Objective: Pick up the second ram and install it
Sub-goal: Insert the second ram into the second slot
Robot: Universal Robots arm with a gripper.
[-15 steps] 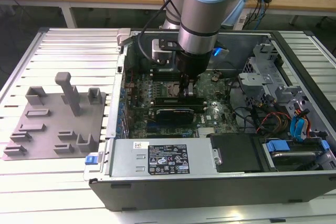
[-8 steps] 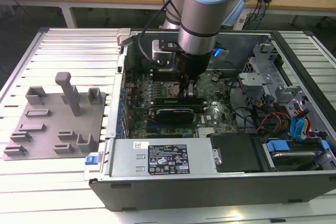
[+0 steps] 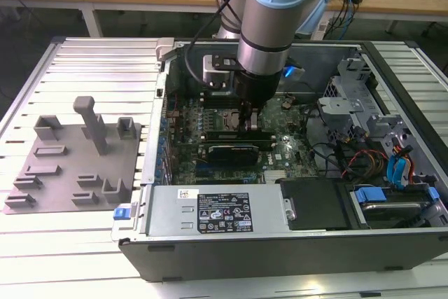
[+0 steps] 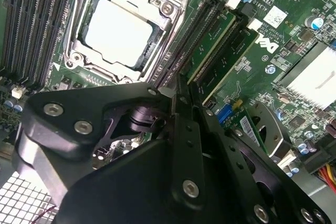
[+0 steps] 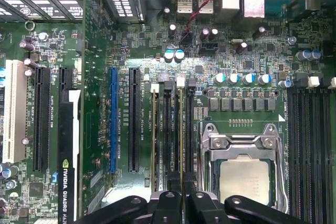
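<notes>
One thin flat second ram (image 5: 182, 129) (edge-on) sits between the jaws.

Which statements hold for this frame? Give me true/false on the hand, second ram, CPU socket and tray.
1. The hand is down inside the open computer case, over the motherboard. True.
2. A heatsink covers the CPU socket. False: the processor sits bare in its socket.
3. The second ram lies on the grey tray. False: the second ram stands edge-on between the hand's fingers, at the memory slots beside the socket.
4. The grey tray sits outside the case, on the exterior view's left. True.
</notes>
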